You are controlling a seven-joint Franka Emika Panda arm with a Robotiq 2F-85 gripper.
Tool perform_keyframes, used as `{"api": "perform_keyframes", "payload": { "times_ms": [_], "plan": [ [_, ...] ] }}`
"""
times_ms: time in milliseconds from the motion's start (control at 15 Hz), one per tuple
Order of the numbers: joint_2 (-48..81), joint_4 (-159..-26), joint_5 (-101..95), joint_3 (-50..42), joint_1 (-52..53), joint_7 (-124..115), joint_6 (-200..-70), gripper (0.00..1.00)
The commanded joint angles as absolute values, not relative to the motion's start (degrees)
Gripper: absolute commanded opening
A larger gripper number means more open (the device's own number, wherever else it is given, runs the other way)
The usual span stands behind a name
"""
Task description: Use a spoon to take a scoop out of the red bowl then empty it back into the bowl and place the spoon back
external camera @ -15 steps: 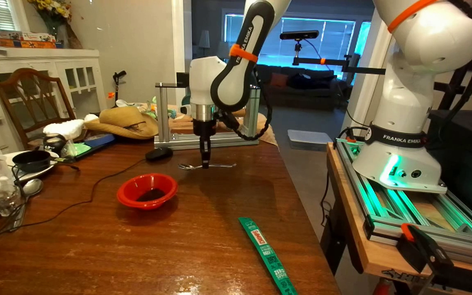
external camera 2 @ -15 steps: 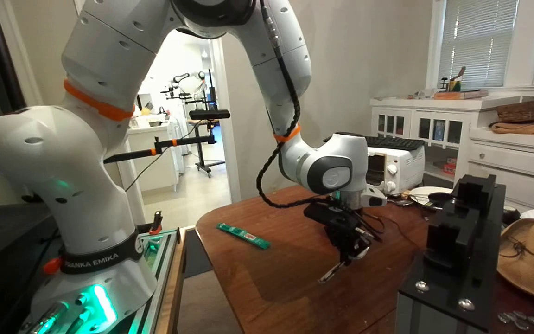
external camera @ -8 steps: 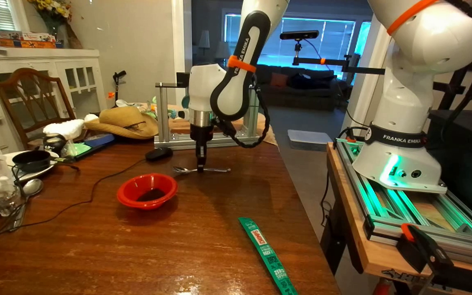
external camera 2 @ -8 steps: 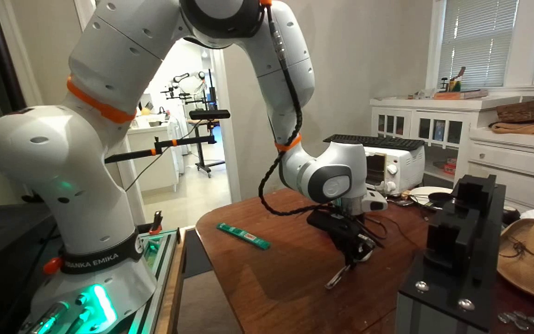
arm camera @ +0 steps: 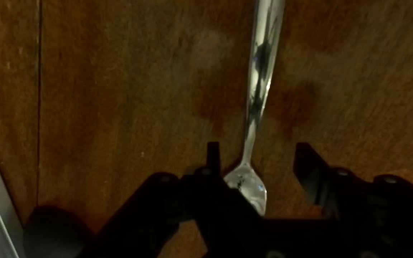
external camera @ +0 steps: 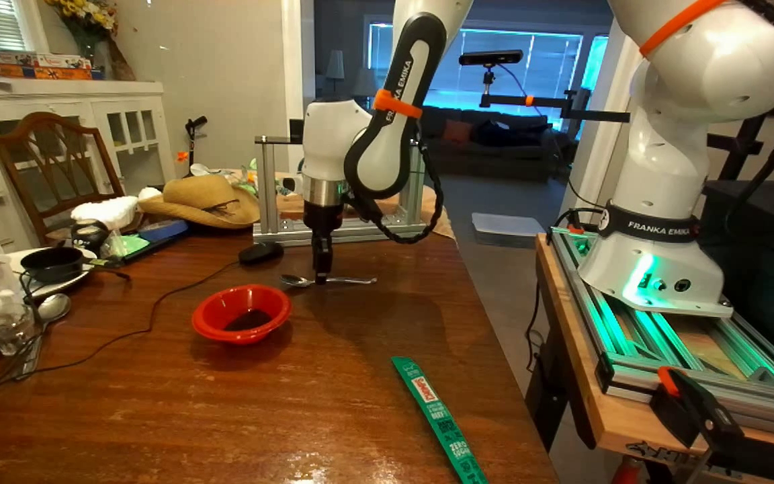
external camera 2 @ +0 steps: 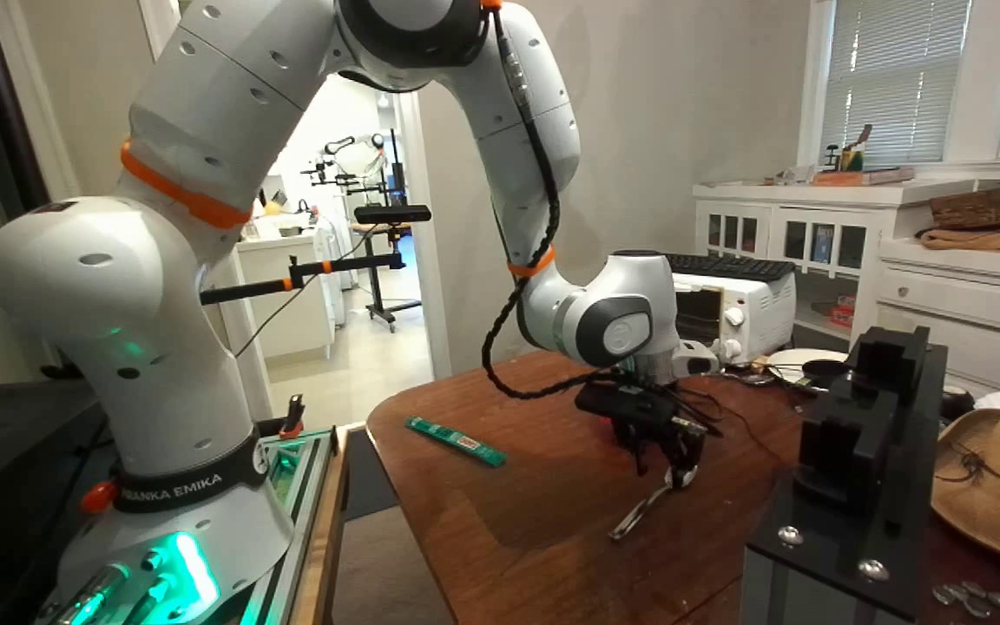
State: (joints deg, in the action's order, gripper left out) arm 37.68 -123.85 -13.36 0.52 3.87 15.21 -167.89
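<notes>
Wrist view showed the tool [arm camera: 257, 157] with its jaws apart, the neck of the metal spoon [arm camera: 256, 89] lying between them on the worktop [arm camera: 138, 89], long axis roughly square to the line of closing; in an exterior view, not there, the red bowl [external camera: 216, 314] stood near the spoon's head.

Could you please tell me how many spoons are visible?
2: a slender silver metal spoon under the open black gripper, and a round-headed silver spoon beside the clear round cup; others may be hidden.
</notes>
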Motion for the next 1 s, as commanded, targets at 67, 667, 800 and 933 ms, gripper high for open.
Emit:
{"api": "perform_keyframes", "payload": {
  "times_ms": [67,667,800,933],
  "plan": [
    [29.0,-131.5,-14.0,-0.3,8.1,10.3,-167.8,0.97],
    [20.0,-137.9,-13.0,3.1,6.8,9.9,-166.3,1.0],
    [20.0,-137.8,-13.0,3.1,6.8,9.9,-166.3,1.0],
    [20.4,-137.5,-13.0,3.1,6.8,9.9,-166.3,1.0]
  ]
}}
